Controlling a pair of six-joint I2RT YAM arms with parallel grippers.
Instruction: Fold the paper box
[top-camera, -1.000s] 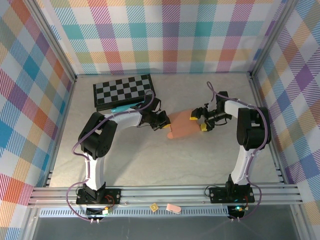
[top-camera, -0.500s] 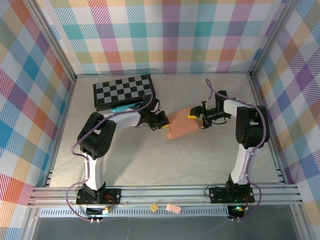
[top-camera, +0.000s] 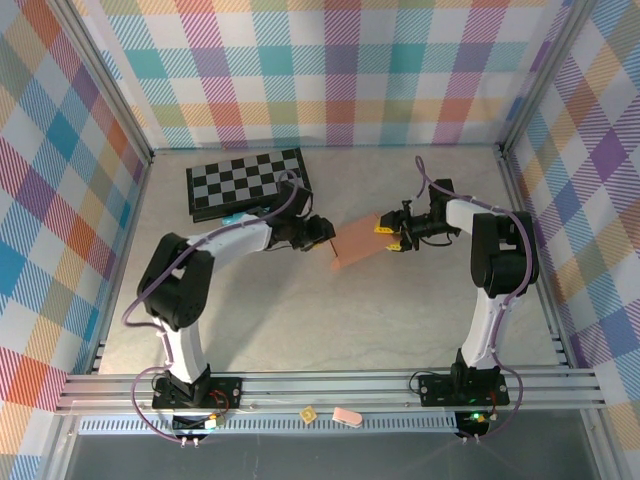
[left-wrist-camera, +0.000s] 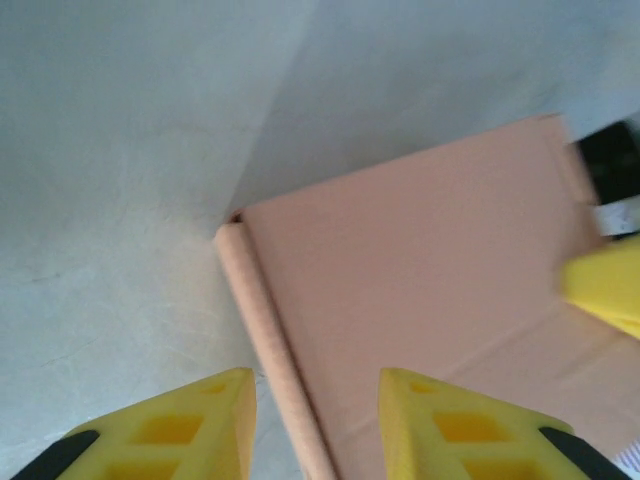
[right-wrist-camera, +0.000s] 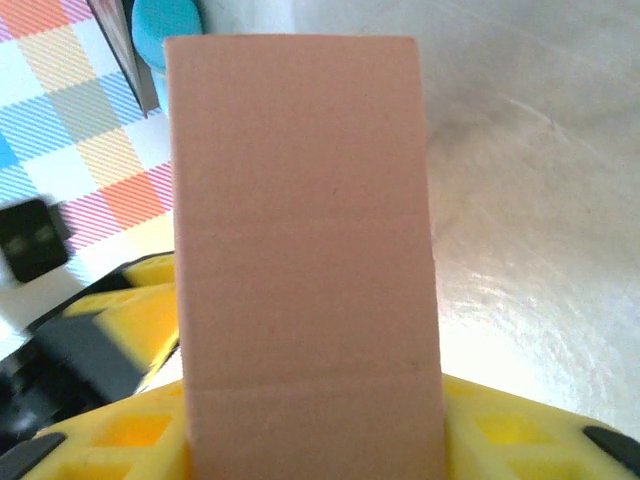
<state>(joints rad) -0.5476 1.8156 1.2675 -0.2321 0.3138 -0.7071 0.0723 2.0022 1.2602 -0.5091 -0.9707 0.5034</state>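
Between the left gripper's (left-wrist-camera: 315, 385) yellow fingers, which stand apart, you see the rolled edge of the paper box (top-camera: 357, 243), gripped by neither as far as shows. At the right gripper (top-camera: 390, 238) a flap stands up between the fingers (right-wrist-camera: 520, 430); whether they pinch it cannot be told. The box sits tilted mid-table (top-camera: 300, 320), toward the far edge, near the chessboard's (top-camera: 247, 182) near-right corner. Judge it light, thin and easily creased: take it at a folded edge, not mid-panel.
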